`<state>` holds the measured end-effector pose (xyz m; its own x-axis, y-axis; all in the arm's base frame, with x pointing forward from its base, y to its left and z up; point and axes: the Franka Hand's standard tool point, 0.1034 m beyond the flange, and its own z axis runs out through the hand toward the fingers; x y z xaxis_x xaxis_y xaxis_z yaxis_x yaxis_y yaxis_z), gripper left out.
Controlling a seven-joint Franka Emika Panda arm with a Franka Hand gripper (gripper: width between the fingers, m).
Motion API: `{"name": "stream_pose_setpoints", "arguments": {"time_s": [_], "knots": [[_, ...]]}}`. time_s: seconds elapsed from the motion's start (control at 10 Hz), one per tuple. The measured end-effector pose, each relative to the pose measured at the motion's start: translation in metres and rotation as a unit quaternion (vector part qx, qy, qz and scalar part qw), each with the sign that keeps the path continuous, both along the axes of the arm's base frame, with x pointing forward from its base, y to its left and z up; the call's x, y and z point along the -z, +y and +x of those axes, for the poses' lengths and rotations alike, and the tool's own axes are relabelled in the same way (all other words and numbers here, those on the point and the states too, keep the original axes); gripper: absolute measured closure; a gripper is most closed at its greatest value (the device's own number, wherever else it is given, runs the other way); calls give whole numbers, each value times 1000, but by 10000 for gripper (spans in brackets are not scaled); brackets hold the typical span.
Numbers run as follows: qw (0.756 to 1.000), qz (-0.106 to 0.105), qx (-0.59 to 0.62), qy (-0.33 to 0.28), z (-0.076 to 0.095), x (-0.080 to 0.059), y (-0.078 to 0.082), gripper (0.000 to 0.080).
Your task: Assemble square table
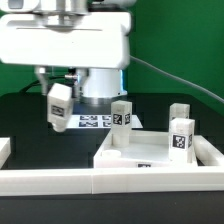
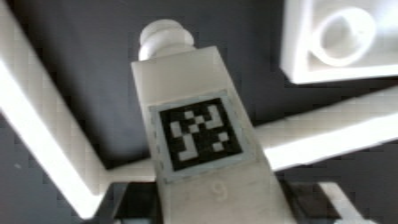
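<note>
My gripper (image 1: 57,92) hangs above the black table at the exterior view's left, shut on a white table leg (image 1: 58,106). The leg is tilted and shows a black-and-white tag. In the wrist view this leg (image 2: 196,120) fills the middle, its screw tip (image 2: 164,40) pointing away, with the dark fingers (image 2: 128,203) pressing on both of its sides. The white square tabletop (image 1: 140,152) lies to the exterior view's right. Three tagged legs stand upright on it: one (image 1: 122,115) at the back left, one (image 1: 179,113) at the back right, one (image 1: 183,136) nearer the front. A corner of the tabletop (image 2: 347,45) shows in the wrist view.
The marker board (image 1: 92,122) lies flat behind the tabletop, in front of the arm's base. A long white border wall (image 1: 90,182) runs along the front, with a short end piece (image 1: 4,150) at the exterior view's left. A cable trails behind on the right.
</note>
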<state>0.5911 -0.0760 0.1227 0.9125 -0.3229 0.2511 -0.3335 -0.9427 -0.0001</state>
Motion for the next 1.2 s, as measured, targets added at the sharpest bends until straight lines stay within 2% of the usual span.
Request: {"name": "stream_pose_setpoints", "arguments": {"time_s": [0.2, 0.6, 0.8, 1.0, 1.1, 1.2], "knots": [[999, -6, 5, -44, 10, -4, 20, 485], [999, -2, 13, -51, 11, -5, 21, 485], [992, 23, 72, -99, 10, -9, 17, 485], [989, 27, 68, -126, 15, -12, 24, 485], [987, 13, 53, -154, 21, -17, 22, 485], [986, 20, 55, -157, 21, -16, 25, 485]]}}
